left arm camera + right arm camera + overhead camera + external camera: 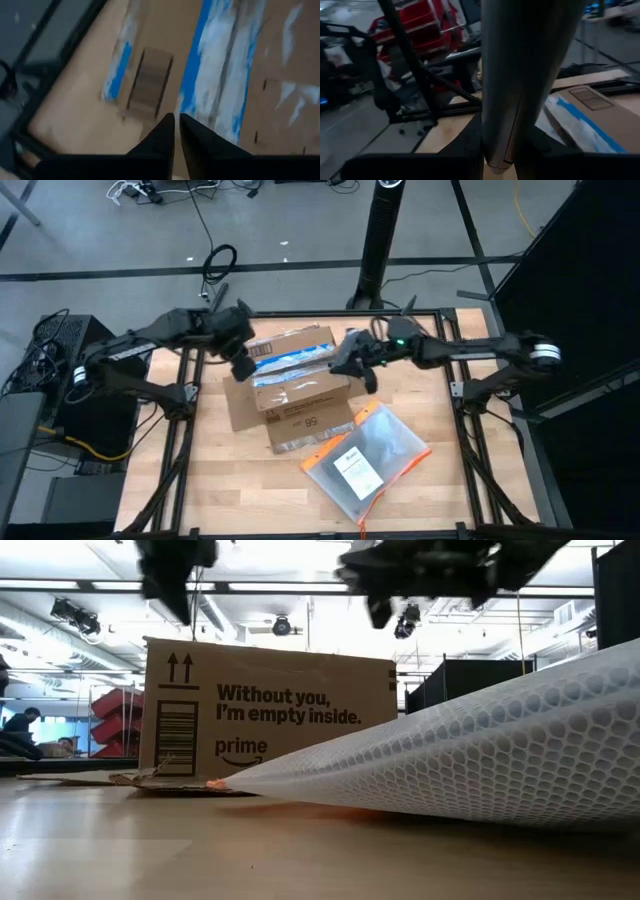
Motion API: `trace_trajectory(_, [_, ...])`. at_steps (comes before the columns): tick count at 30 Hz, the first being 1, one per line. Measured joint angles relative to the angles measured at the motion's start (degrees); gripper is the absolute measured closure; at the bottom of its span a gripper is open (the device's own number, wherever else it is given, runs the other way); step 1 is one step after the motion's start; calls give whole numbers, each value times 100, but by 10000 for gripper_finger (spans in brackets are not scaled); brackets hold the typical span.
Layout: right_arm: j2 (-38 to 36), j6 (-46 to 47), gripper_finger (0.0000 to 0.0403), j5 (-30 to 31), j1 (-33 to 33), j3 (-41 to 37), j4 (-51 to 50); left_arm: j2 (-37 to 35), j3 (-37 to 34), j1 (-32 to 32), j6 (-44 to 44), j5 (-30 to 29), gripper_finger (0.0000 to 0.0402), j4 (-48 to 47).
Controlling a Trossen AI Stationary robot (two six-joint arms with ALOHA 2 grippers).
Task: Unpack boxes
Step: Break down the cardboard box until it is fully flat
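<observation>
The brown cardboard box [295, 385] stands on the wooden table [220, 480] on its bottom, with blue-and-white tape across its top [220, 65]. In the low view the box [270, 710] shows printed words. My left gripper [240, 368] [176, 116] is shut and hangs above the box's left part, clear of it [185, 608]. My right gripper [347, 368] [380, 612] is at the box's right side, pointing level, shut on a grey strip [520, 75]. What the strip is I cannot tell. My right gripper has the grey strip's lower end [497, 155] pinched between its two fingers. The strip stands up from the fingers, close before the wrist camera. The other views do not show it, so whether it belongs to the box cannot be told.
A clear plastic pouch [365, 460] with an orange edge lies on the table to the near right of the box and fills the right of the low view [480, 750]. Cardboard flaps [245, 408] lie flat beside the box. A black frame [180, 430] borders the table.
</observation>
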Motion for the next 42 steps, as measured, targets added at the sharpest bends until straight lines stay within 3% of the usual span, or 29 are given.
trace_trajectory(14, [3198,-185,362,-1377,-213,2875,909,-1290,-1763,-605,-605,376,380,1528])
trace_trajectory(17, [3552,-156,362,-1448,-213,3229,953,-1536,-1878,-778,-640,255,369,1663])
trace_trajectory(25, [4274,-162,362,-1396,-227,3995,938,-2078,-2608,-782,-316,39,253,1768])
trace_trajectory(30, [4510,-200,362,-1290,-234,4315,950,-2165,-3184,-807,-98,36,175,2381])
trace_trajectory(42, [4789,-478,362,-995,-117,4538,935,-2143,-3272,-834,340,13,126,3172])
